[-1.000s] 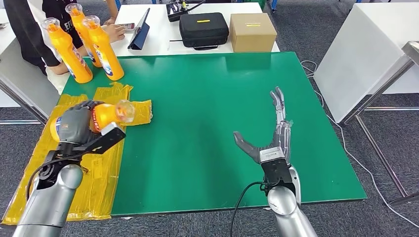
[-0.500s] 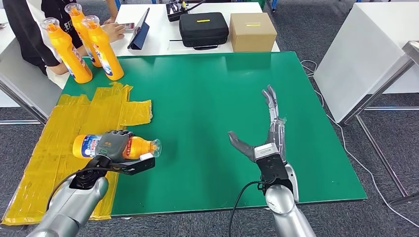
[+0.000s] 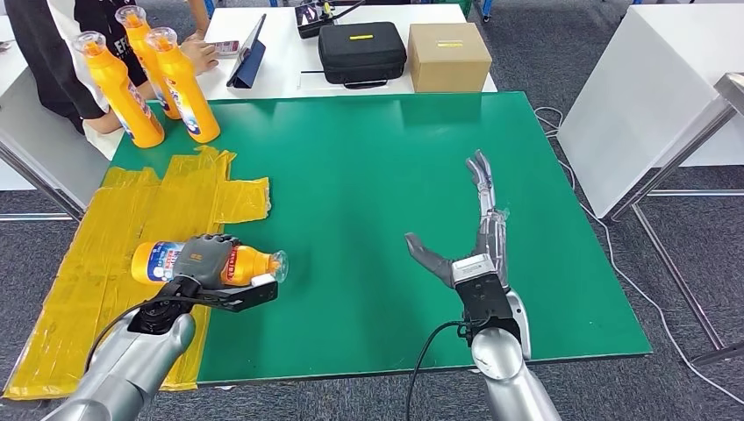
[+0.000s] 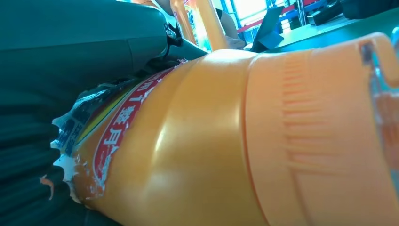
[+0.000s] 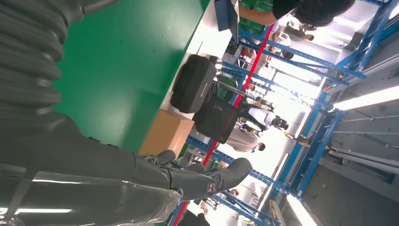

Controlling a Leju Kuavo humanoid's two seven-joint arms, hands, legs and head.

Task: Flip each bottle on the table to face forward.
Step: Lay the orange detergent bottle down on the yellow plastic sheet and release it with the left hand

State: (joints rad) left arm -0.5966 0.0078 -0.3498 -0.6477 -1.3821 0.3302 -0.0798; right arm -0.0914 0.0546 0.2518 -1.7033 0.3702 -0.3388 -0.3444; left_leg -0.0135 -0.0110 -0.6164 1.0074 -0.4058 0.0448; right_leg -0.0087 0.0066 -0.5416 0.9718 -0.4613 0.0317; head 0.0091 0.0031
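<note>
My left hand [image 3: 204,260] grips an orange bottle [image 3: 246,262] that lies on its side at the near left of the green table [image 3: 368,167], its clear cap pointing right. In the left wrist view the orange bottle [image 4: 226,141] sits close against the hand [image 4: 56,70], its red and blue label partly covered. Three more orange bottles [image 3: 153,74] stand upright at the far left corner. My right hand [image 3: 474,237] hovers open over the near right of the table, fingers stretched forward; its fingers [image 5: 197,179] hold nothing.
Yellow tape patches [image 3: 132,228] cover the table's left side. A white table behind carries a black case [image 3: 361,53], a cardboard box [image 3: 448,57] and a tablet [image 3: 247,44]. A person [image 3: 53,53] stands at the far left. Another white table [image 3: 658,96] stands to the right.
My left hand has carried the bottle from the yellow tape toward me and lowered it on its side near the front edge. The right hand drifted slightly left.
</note>
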